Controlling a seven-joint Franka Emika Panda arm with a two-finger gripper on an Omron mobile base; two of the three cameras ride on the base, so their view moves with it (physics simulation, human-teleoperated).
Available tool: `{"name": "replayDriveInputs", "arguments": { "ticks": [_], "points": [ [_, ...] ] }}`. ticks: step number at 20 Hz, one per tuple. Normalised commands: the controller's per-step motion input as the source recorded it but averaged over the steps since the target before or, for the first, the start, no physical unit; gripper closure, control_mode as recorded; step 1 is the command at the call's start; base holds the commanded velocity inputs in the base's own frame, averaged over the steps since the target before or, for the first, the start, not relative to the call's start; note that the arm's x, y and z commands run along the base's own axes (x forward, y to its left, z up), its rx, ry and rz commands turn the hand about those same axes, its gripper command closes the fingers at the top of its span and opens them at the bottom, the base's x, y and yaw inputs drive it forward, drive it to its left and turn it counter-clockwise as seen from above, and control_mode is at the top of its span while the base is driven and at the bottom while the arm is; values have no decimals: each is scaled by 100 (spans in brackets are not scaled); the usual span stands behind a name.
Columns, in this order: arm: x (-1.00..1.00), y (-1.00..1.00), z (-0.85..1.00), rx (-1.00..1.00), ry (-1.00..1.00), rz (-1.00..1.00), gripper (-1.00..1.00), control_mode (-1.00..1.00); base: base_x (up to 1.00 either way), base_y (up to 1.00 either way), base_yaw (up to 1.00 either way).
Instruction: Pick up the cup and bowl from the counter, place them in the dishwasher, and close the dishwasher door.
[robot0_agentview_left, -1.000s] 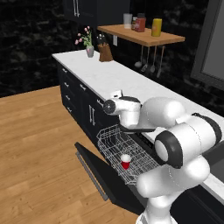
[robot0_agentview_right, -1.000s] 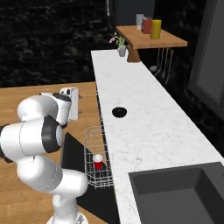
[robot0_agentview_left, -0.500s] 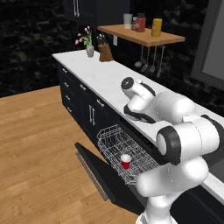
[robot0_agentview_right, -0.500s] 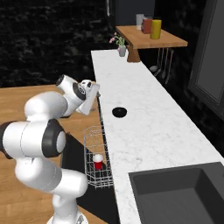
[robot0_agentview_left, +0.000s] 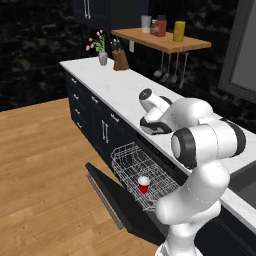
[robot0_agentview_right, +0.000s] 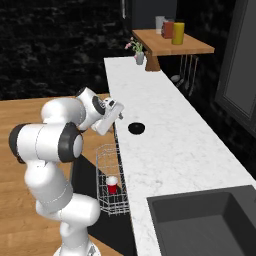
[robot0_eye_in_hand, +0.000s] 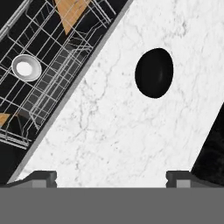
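Left base view: arm hides bowl (robot0_agentview_right: 136, 128), which sits on counter (robot0_agentview_right: 170, 135). Hand (robot0_eye_in_hand: 111, 177) spread wide, empty, above the counter. Cup (robot0_agentview_left: 144, 184) upright in dishwasher (robot0_agentview_left: 145, 177) rack; door (robot0_agentview_left: 112, 200) down.

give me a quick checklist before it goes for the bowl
1. Cup already standing in the dishwasher rack: ok.
2. Bowl on the counter, nothing touching it: ok.
3. End effector open and empty: ok.
4. End effector centred over the bowl: not ok, in the hand view the bowl sits ahead and to one side.
5. Dishwasher door down, rack pulled out for loading: ok.
6. Free space in the rack beside the cup: ok.
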Motion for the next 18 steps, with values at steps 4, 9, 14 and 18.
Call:
{"name": "replayDriveInputs", "arguments": {
  "ticks": [4, 9, 14, 18],
  "points": [
    [17, -10, -25, 4, 0, -13, -100, -100, 0, 0, 0],
    [46, -25, -19, 9, 1, -5, -100, -100, 0, 0, 0],
    [42, -13, -30, 12, 0, 0, -100, -100, 0, 0, 0],
    [39, -8, -37, 12, 0, 0, -100, -100, 0, 0, 0]
  ]
}}
